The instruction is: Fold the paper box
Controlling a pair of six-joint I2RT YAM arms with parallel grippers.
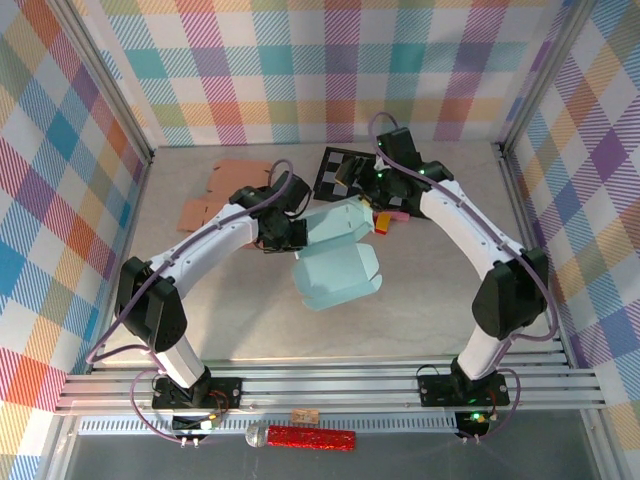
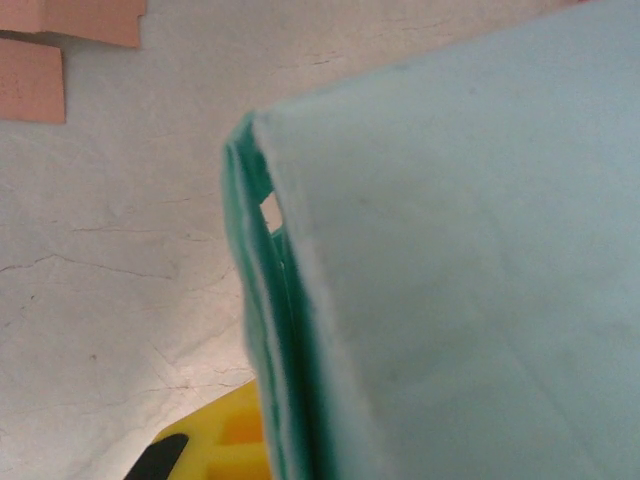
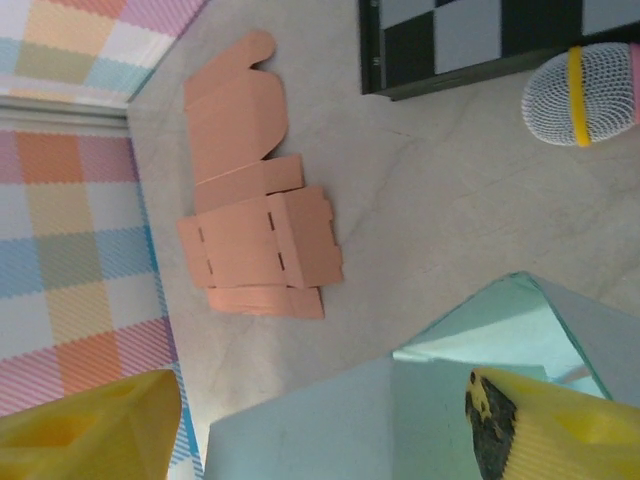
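Right pincer (image 3: 322,390) astride paper box (image 3: 300,440)

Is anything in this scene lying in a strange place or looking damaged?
Yes. A microphone with a red glitter handle lies on the front ledge, off the table where the paper box stands. Nothing looks damaged or spilled.

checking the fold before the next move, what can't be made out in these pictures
- Left wrist view: the paper box is too close, blurred, and cut off by the right and bottom edges; where the left jaws grip it lies below the frame.
- Top view: the left arm covers part of the pink cardboard blank.
- Right wrist view: the chequered board is cut off by the top edge.
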